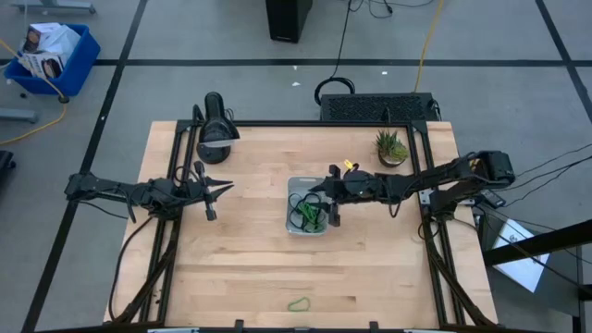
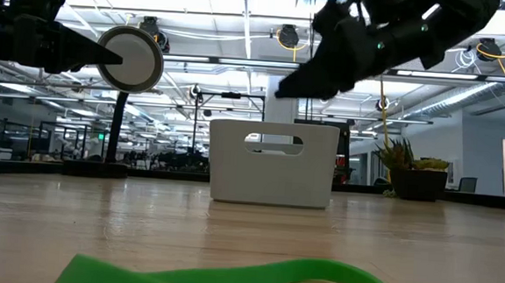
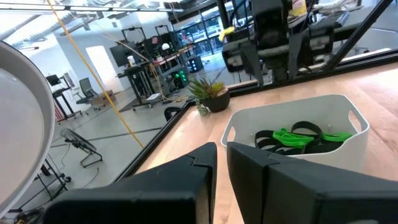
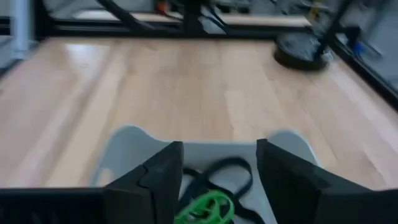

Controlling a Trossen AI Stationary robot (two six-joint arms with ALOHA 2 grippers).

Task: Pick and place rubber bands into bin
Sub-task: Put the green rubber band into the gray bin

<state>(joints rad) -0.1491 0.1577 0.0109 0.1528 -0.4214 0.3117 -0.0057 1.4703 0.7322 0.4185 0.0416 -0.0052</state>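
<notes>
The bin point(image 1: 305, 205) stands upright on its base at the table's middle and holds several black and green rubber bands point(image 1: 310, 215); they also show in the left wrist view point(image 3: 298, 137). One green rubber band point(image 1: 298, 303) lies flat near the table's near edge and also shows in the low view point(image 2: 226, 279). My right gripper point(image 1: 326, 196) is open and empty above the bin's right part; the right wrist view shows it point(image 4: 221, 180) over the bands point(image 4: 211, 193). My left gripper point(image 1: 228, 189) is slightly open and empty, raised left of the bin point(image 3: 292, 124).
A black desk lamp point(image 1: 215, 129) stands at the far left of the table, and its round head shows in the low view point(image 2: 131, 59). A small potted plant point(image 1: 392, 148) stands at the far right. Bare wood lies between the bin and the near edge.
</notes>
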